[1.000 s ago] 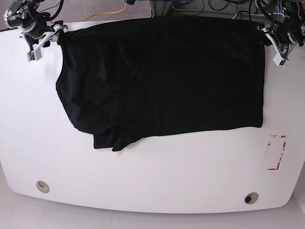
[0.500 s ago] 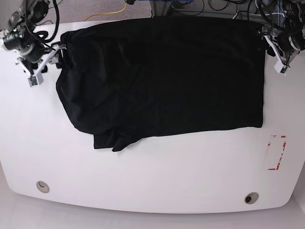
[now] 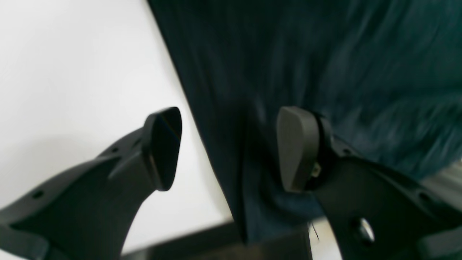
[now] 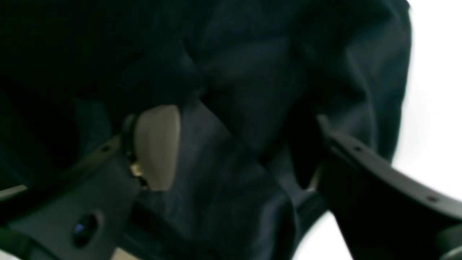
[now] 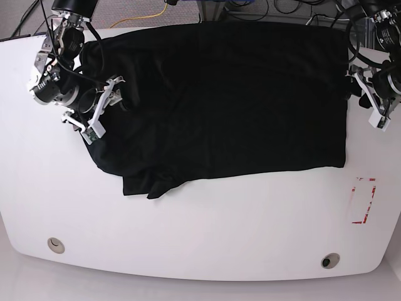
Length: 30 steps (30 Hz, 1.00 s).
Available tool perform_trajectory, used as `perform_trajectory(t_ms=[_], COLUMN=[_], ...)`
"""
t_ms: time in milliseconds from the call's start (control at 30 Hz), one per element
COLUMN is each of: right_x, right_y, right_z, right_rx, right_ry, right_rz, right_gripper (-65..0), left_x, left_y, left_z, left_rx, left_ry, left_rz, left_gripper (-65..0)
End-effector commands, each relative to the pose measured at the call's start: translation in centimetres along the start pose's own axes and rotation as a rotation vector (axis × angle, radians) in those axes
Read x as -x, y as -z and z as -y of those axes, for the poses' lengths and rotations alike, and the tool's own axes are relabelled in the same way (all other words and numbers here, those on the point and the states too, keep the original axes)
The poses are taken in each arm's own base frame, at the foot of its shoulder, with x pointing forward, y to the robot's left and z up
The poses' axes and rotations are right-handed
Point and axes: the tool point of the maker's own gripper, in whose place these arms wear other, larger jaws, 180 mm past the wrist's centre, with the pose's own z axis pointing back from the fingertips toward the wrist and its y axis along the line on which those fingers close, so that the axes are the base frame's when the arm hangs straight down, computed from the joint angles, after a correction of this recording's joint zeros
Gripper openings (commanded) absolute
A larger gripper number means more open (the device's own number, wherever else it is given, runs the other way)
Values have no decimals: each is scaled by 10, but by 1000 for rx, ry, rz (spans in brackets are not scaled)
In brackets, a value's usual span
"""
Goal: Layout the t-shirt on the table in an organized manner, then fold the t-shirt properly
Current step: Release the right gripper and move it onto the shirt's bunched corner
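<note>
t-shirt far edge cut off at table back, both wrist views motion-blurred

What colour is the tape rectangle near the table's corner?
Red, a thin outline on the white table; the base view shows it best.

A yellow cable runs over the grey carpet beyond the far edge, curving from the left toward the middle. Black cables lie in a tangle farther right along the same edge. A dark frame part with a blue strip stands near the middle, between the yellow cable and the black ones.
</note>
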Motion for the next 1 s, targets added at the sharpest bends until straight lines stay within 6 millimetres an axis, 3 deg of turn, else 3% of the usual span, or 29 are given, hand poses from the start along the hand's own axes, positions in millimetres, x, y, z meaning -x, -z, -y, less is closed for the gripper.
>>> perform_trajectory(t_ms=[0, 367, 767, 833, 967], right_x=[-3, 8, 17, 17, 16], right_y=[9, 35, 54, 54, 54], right_z=[-9, -33, -37, -37, -37], right_rx=[-45, -152, -206, -207, -206], right_ry=[-15, -28, 22, 24, 22], right_rz=[0, -67, -76, -75, -73], right_gripper=[-171, -182, -193, -238, -387], left_x=[-11, -11, -11, -11, -11], left_y=[-8, -7, -7, -7, -7], left_z=[-7, -7, -7, -7, -7], left_rx=[-25, -26, -26, -26, -26], left_ry=[24, 20, 20, 20, 20], left_rz=[25, 24, 24, 24, 24], left_gripper=[-258, -258, -258, -258, -258])
